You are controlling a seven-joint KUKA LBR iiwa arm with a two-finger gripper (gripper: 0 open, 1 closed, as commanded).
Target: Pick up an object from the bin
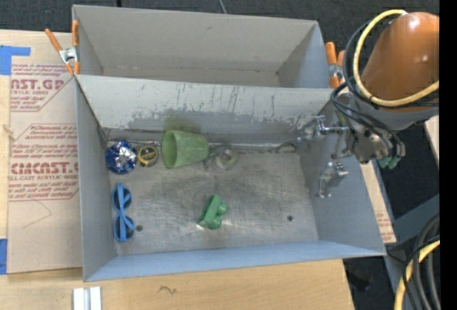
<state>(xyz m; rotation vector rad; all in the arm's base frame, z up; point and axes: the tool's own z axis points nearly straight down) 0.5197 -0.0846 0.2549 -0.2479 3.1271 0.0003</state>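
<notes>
My gripper hangs over the right wall of the bin, above the sloping side, with no loose thing under it. The thing nearest to it is a small pale ring-like object by the back of the bin floor, well to its left. A green cup lies on its side just beyond that, mouth toward the left. A small green plastic piece rests near the middle of the floor toward the front.
At the left end lie a shiny blue ball, a small dark-and-gold round thing and blue toy glasses. The arm with its orange cover and cables stands outside the bin's right rim.
</notes>
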